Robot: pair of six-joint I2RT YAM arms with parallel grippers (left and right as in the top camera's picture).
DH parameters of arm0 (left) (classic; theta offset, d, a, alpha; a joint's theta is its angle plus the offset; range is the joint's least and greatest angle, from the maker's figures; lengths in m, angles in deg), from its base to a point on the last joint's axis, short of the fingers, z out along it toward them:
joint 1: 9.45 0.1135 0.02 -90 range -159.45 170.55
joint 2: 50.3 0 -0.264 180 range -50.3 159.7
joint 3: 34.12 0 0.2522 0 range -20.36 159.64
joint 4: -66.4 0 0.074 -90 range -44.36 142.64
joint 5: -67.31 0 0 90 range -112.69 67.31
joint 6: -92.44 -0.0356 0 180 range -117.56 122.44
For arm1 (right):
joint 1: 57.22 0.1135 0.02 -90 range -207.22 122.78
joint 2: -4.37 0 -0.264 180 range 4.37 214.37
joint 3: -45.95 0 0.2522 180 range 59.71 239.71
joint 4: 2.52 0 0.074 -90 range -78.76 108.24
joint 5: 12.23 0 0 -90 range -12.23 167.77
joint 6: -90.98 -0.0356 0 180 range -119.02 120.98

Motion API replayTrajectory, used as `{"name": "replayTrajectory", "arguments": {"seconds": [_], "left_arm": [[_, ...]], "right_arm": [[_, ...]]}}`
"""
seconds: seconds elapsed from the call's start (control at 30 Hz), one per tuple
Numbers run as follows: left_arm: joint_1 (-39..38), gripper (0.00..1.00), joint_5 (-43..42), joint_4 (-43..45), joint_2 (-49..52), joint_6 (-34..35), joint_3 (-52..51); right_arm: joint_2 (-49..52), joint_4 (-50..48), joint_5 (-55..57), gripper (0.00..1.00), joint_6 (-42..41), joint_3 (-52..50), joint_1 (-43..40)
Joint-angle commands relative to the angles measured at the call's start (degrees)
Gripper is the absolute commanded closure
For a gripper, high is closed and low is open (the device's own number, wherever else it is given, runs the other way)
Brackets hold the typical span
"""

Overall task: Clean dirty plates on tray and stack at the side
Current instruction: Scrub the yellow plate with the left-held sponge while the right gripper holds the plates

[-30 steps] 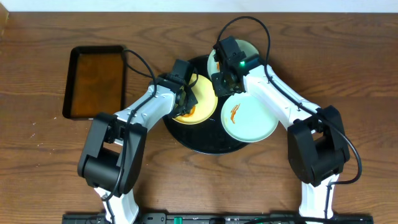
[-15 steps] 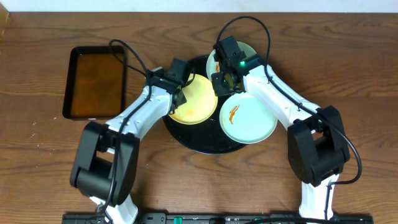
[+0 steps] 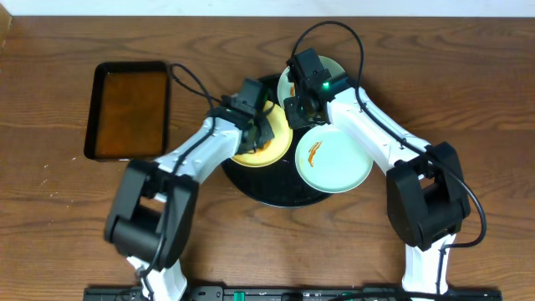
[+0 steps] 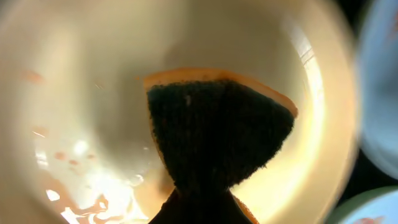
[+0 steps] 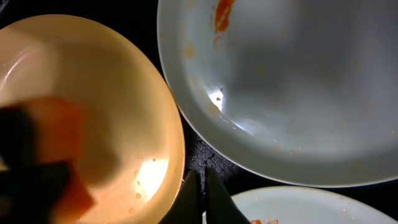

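Note:
A round black tray [image 3: 276, 191] holds three plates. My left gripper [image 3: 260, 127] [image 4: 200, 202] is shut on a sponge [image 4: 217, 130], dark-faced with an orange edge, pressed into the yellow plate [image 3: 272, 149] [image 4: 81, 81], which shows wet orange smears. A mint plate [image 3: 343, 163] [image 5: 286, 87] with an orange sauce streak lies at the tray's front right. Another mint plate [image 3: 333, 68] [image 5: 305, 208] sits at the back, partly under my right arm. My right gripper [image 3: 298, 114] [image 5: 200, 183] is shut and empty. Its tips hover above the black tray [image 5: 205, 149] beside the yellow plate's [image 5: 106, 93] rim.
A rectangular black pan [image 3: 129, 109] of brownish liquid stands at the left on the wooden table [image 3: 468, 100]. Both arms reach over the tray from the front, and their cables loop above it.
My left gripper swept the sponge over the yellow plate, first to the back left, then right toward its middle. The right arm has stayed still.

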Motion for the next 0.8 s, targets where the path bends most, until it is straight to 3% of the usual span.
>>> {"name": "replayTrajectory", "arguments": {"seconds": [0.0, 0.3, 0.6, 0.77], "left_arm": [[1.2, 0.93, 0.2, -1.6, 2.5, -0.3, 0.1], [5.8, 0.93, 9.2, -7.9, 0.8, -0.4, 0.3], [6.8, 0.93, 24.1, -12.2, -4.3, -1.5, 1.9], [6.8, 0.93, 24.6, -10.8, -11.0, -1.4, 2.1]], "right_arm": [[0.3, 0.5, -0.2, 0.98, -0.9, 0.0, 0.4], [0.3, 1.1, -0.2, 0.98, -0.9, 0.0, 0.5], [0.3, 1.1, -0.2, 0.98, -0.9, 0.0, 0.9], [0.3, 0.9, -0.2, 0.88, -0.7, 0.0, 1.9]]}}
